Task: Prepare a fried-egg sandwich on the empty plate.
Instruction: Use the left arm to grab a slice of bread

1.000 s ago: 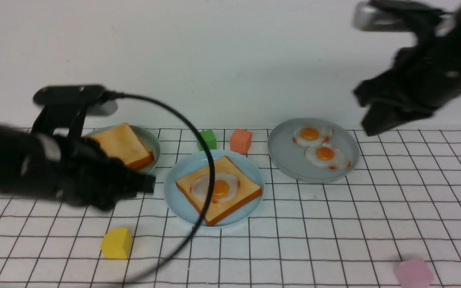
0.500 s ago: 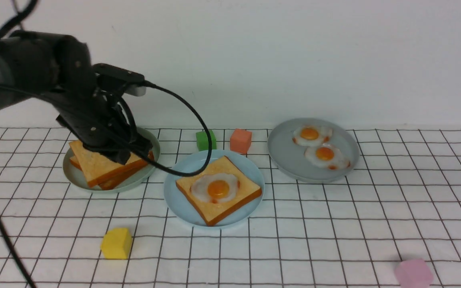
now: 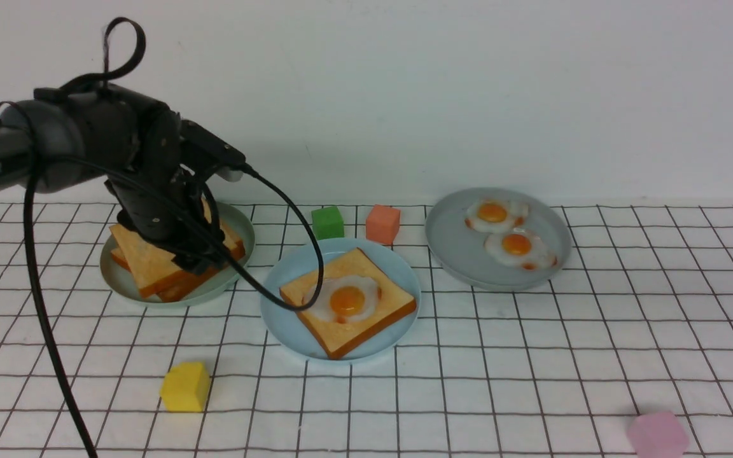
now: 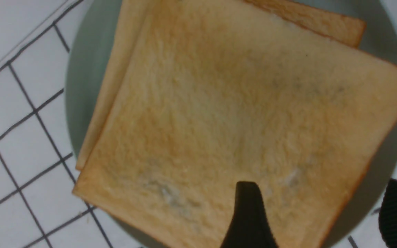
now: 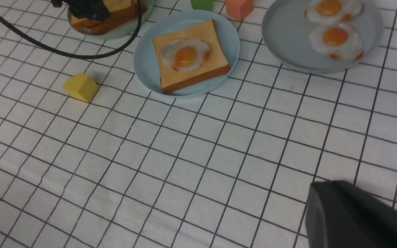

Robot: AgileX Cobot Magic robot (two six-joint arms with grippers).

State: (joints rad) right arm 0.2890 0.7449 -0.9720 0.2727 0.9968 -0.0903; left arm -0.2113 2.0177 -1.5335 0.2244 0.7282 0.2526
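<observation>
Here, the left tool [image 3: 200, 261] hung low over the stack of toast slices [image 3: 144, 264] on the grey-green plate [image 3: 118, 283] at the bench's [image 3: 532, 369] far left. Its wrist camera showed the two dark fingers [image 4: 248, 213] spread wide. One lay over the top slice and the other past that slice's edge, above the plate, so the tool was open and gripped nothing.

At centre, the empty plate [image 3: 280, 321], sky-blue, carried one toast slice [image 3: 369, 331] with the fried egg [image 3: 344, 298] lying on top, yolk up. No second slice covered it.

To the right sat the grey plate [image 3: 455, 254] with two smaller eggs [image 3: 492, 213] [image 3: 519, 247] side by side. A green cube [image 3: 328, 222] and an orange-pink cube [image 3: 383, 223] stood just behind the blue plate. A yellow block [image 3: 185, 386] lay nearer the robot, and a pink block [image 3: 656, 434] sat at the near right.

The right tool [image 5: 326, 201] appeared only as a dark mass in its own wrist view, over bare gridded cloth. It was closed.
</observation>
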